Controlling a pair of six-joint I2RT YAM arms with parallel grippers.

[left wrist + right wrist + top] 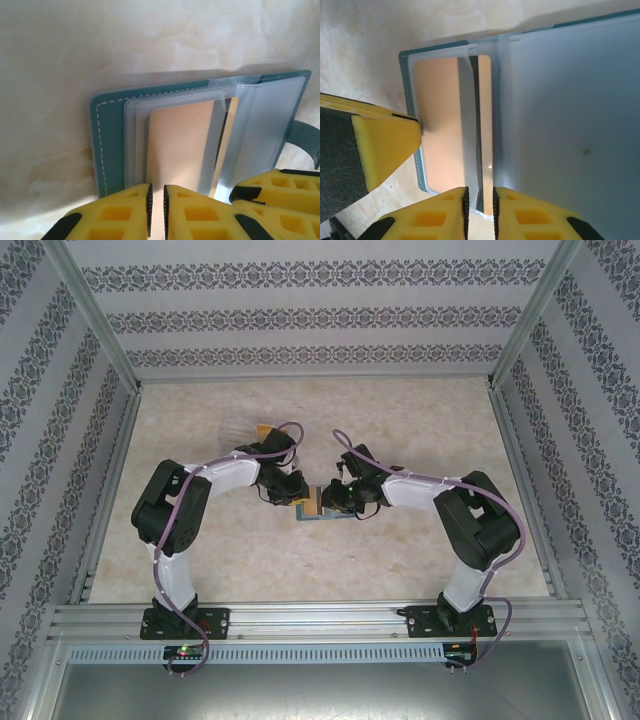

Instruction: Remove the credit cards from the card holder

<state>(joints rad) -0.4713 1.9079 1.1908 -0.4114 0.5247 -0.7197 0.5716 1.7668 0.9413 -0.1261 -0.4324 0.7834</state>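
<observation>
The card holder [318,511] lies open like a book at mid-table, blue-grey cover [107,145] down, clear sleeves up. A pale orange credit card [177,145] sits in its left sleeve [437,120]. A dark stripe runs along the card near the fold. My left gripper [156,210] is over the near edge of that card, jaws a narrow slit apart with nothing between them; one of its fingers [385,145] touches the holder's left edge. My right gripper [480,210] is over the card's right strip, jaws slightly apart. Another orange-gold card [265,430] lies behind the left arm.
The holder's clasp tab [305,137] sticks out on its right side. Both grippers [300,496] [336,502] are close together over the holder. Patterned walls and metal rails [320,618] enclose the beige table.
</observation>
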